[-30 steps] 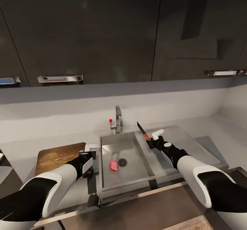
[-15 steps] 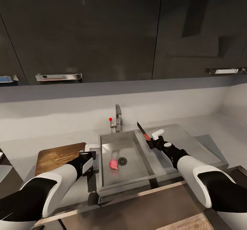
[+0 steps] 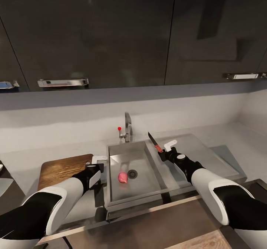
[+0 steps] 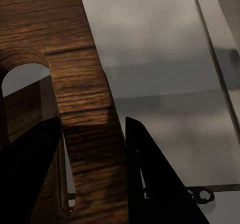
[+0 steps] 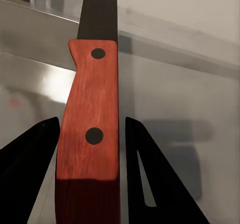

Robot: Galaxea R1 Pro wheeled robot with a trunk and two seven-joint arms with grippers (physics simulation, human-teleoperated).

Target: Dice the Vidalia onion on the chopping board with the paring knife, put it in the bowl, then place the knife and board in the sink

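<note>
Grey steel is forming the sink (image 3: 135, 167) in the head view, a smooth rectangular basin with a dark round drain; all places below are being given from it. The onion (image 3: 122, 177), pinkish, rounded and glossy, is lying on the basin floor just beside the drain. It is being judged firm, light and slippery-skinned, likely to roll, so a hold across its widest part is being advised. The board (image 3: 63, 169), dark-brown grained wood with rounded corners, is lying on the counter (image 3: 22, 160) just left of the sink; the left gripper (image 3: 95, 162) is being held at the board's sink-side edge. It is being judged stiff, flat and fairly heavy, best taken by an edge or its handle slot. The knife (image 3: 155, 142) is being carried by the right gripper (image 3: 165, 149) over the sink's right rim, blade pointing up and away.

In the left wrist view, the board (image 4: 85, 108) is being straddled by the dark fingers (image 4: 155, 184); whether they are pressing on it cannot be told.

In the right wrist view, the knife's (image 5: 92, 119) red riveted handle is being clamped between both fingers (image 5: 150, 179); it is being judged rigid, slim and sharp, safest held by the handle.
</note>
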